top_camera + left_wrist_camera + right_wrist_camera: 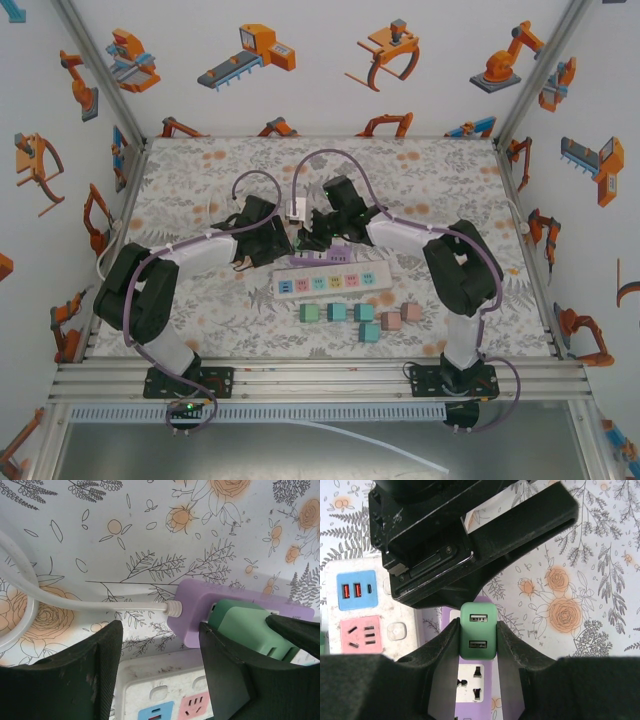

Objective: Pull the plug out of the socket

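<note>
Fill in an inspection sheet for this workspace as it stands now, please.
surface: floral tablecloth, lying flat.
job's things: green plug pulled out, held just above purple power strip.
clutter: white power strip beside the purple one; teal and pink cubes in front of it.
grippers: right claw shut on the green plug's sides; left claw partly open at the purple strip's cable end, grip unclear.
cables: white cord leaves the purple strip; purple cables loop along both arms.
surroundings: walls with orange robot pictures; aluminium frame.
</note>
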### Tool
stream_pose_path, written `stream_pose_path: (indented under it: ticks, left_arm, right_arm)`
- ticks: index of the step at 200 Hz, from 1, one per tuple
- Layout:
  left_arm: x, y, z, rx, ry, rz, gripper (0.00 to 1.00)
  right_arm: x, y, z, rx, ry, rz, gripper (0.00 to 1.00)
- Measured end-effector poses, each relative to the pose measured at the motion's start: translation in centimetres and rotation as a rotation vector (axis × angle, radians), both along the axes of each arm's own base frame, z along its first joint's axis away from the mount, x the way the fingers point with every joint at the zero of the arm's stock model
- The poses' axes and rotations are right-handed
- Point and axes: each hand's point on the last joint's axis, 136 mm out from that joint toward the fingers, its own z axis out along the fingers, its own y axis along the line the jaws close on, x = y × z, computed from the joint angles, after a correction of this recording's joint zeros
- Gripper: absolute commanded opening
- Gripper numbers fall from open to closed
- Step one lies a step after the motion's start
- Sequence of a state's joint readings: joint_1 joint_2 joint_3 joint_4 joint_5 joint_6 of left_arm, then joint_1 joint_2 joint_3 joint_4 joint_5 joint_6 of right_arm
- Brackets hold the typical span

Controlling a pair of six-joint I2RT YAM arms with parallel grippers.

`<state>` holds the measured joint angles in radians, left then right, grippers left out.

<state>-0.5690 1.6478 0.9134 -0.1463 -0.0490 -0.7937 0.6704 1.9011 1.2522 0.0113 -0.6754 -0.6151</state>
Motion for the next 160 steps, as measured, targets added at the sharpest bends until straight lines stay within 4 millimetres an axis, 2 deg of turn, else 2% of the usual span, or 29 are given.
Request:
stream_pose_path:
  ticks: [58,106,139,160]
  left_arm:
    - [0.1,0.0,0.0,-0.018,-0.008,0.017,0.58]
    - [0.0,0.1,0.2,-0.014,-0.025,0.004,0.6]
    - [-0.5,0.4,0.8,0.012,-0.046,-0.045,0.6]
    - [-0.5,0.2,2.2,0.01,-0.085,-0.086,0.6]
  right_arm:
    - [-0.1,0.0,3.3,0.063,-0.049,-0.001,0.2]
    - [-0.4,-0.7,4.6,0.086,-0.026,-0.059,0.19]
    - [-0.5,-2.1,7.4,0.142,0.024,-0.197,0.17]
    - [-0.5,-3.5,10.1,0.195,0.061,-0.319,0.17]
